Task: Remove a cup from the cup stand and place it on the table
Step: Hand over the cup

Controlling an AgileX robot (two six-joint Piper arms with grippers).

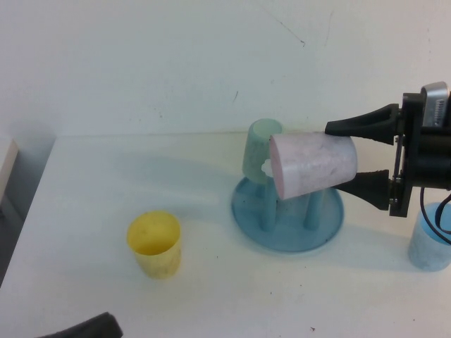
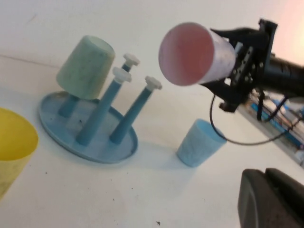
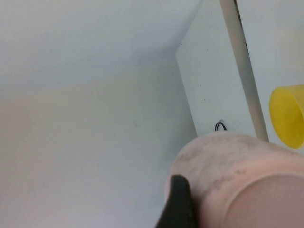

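Cup hangs on its side at centre right of the high view, clear of the cup stand, grasped by the right gripper. Next: bring the left gripper to it and take hold of it. Left gripper, lower right in its own view, is clenched empty.

The cup is lying sideways between the right gripper's fingers, its mouth pointing away from them, above the cup stand. Beyond the fingertips, another cup is sitting inverted on a peg.
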